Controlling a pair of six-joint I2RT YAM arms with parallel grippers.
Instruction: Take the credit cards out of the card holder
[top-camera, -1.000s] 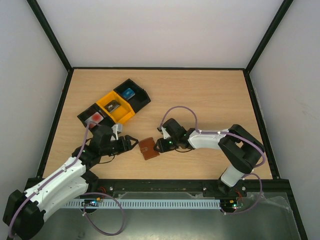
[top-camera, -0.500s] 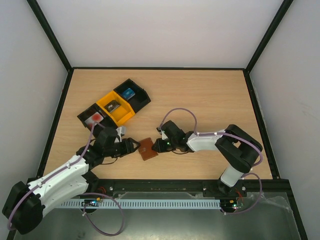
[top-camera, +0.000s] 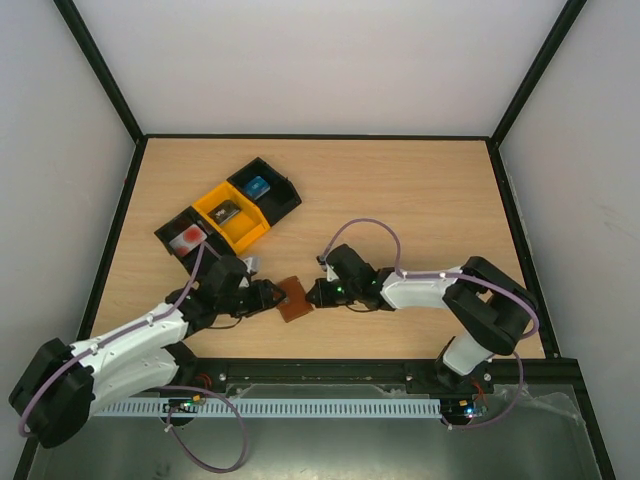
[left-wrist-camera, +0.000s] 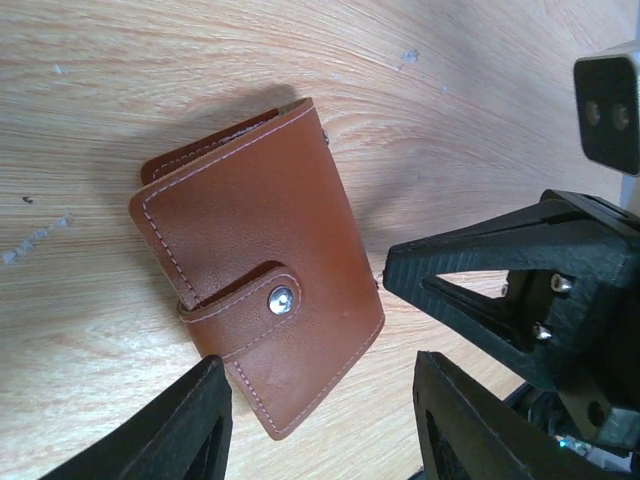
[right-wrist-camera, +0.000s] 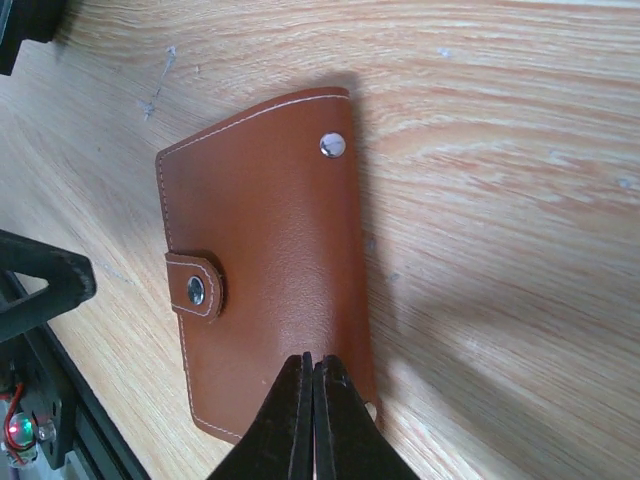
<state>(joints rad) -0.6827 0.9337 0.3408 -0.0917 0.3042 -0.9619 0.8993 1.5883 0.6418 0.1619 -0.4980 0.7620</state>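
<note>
The card holder (top-camera: 294, 298) is a brown leather wallet, lying closed with its snap tab fastened, also in the left wrist view (left-wrist-camera: 255, 300) and right wrist view (right-wrist-camera: 270, 260). My left gripper (top-camera: 272, 296) is open at its left edge, jaws either side of the wallet's near corner (left-wrist-camera: 320, 405). My right gripper (top-camera: 313, 293) is shut, its tips resting on the wallet's cover (right-wrist-camera: 312, 365). The credit cards lie in the trays: white with red blotch (top-camera: 188, 237), dark grey (top-camera: 227, 211), blue (top-camera: 258, 185).
A row of three trays, black (top-camera: 172, 243), yellow (top-camera: 243, 228) and black (top-camera: 283, 196), stands behind the left arm. The right gripper's fingers (left-wrist-camera: 480, 290) show close beside the wallet in the left wrist view. The table's front edge (top-camera: 330, 360) is near.
My left gripper has moved right, up to the wallet's left edge. My right gripper has closed at the wallet, which shifted slightly left.
</note>
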